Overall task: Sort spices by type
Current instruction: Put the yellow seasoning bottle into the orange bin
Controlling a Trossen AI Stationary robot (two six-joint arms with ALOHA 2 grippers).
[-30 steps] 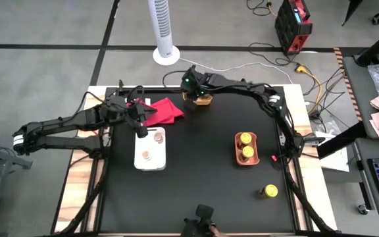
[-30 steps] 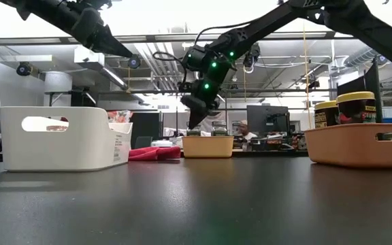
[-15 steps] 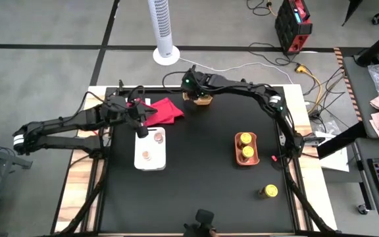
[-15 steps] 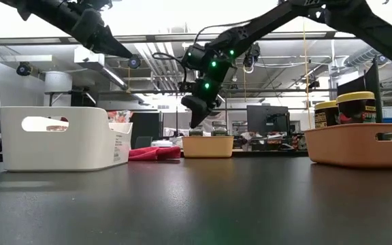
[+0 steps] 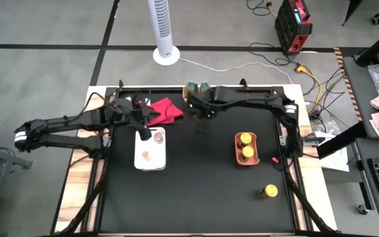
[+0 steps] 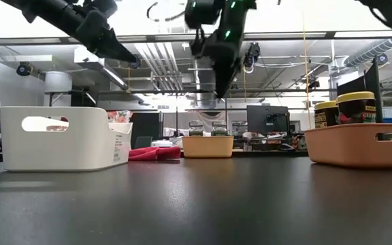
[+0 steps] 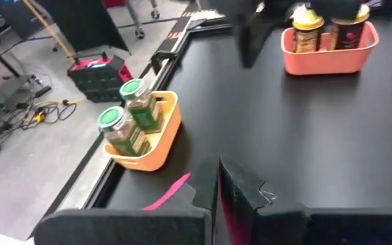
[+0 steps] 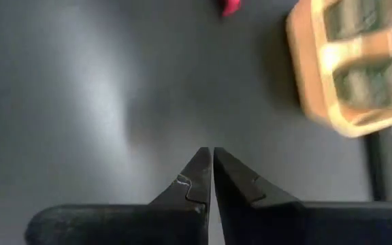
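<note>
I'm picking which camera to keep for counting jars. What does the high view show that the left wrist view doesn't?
Only the high view shows the white tray with two pinkish-brown jars, and a lone yellow jar on the table. Only the left wrist view shows the green-lidded jars' labels from the side. Both show the yellow tray and the orange tray holding two yellow jars.

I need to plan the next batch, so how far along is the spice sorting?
Nearly done. Two green-lidded jars sit in the yellow tray, two yellow jars in the orange tray, two pinkish-brown jars in the white tray. Neither shut gripper, left or right, holds anything. Left: one yellow jar loose on the table.
</note>
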